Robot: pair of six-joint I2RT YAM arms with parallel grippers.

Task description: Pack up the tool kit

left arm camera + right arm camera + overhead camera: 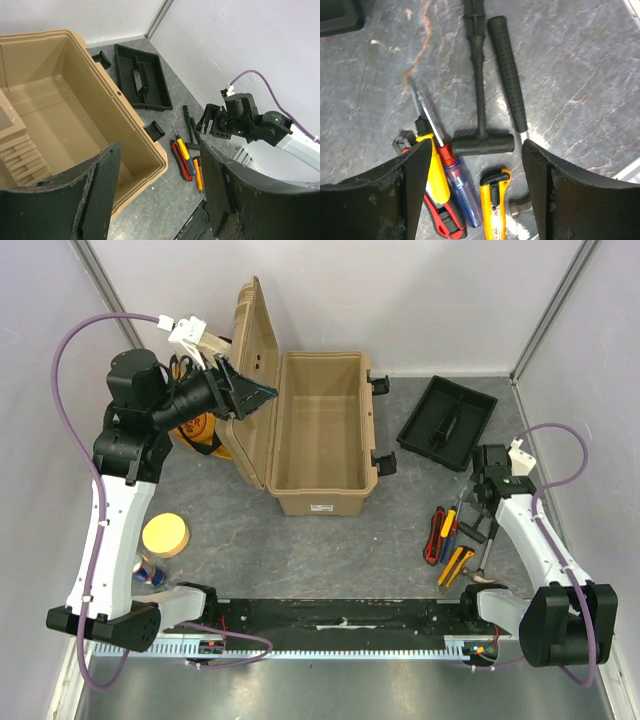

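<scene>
An orange bag (198,428) sits behind the lid. A black tray (447,422) and loose hand tools (447,538) lie right of the tan toolbox (320,435), which stands open mid-tabletop. The left end effector (160,150) and right end effector (475,145) both gape, holding nothing.

Top view: cloth bag (207,436) is mostly hidden behind left arm (118,525) and toolbox lid (255,380). Can (150,568) sits half under that arm. Toolbox label (322,506) is too small to read.
Right wrist: red-handled tool (442,225) and yellow knife (495,210) are cut by the frame's lower edge. Only a corner of black tray (337,15) shows.
Left wrist: toolbox (60,110) is cut at the left, its near wall partly behind left end effector (159,147).
</scene>
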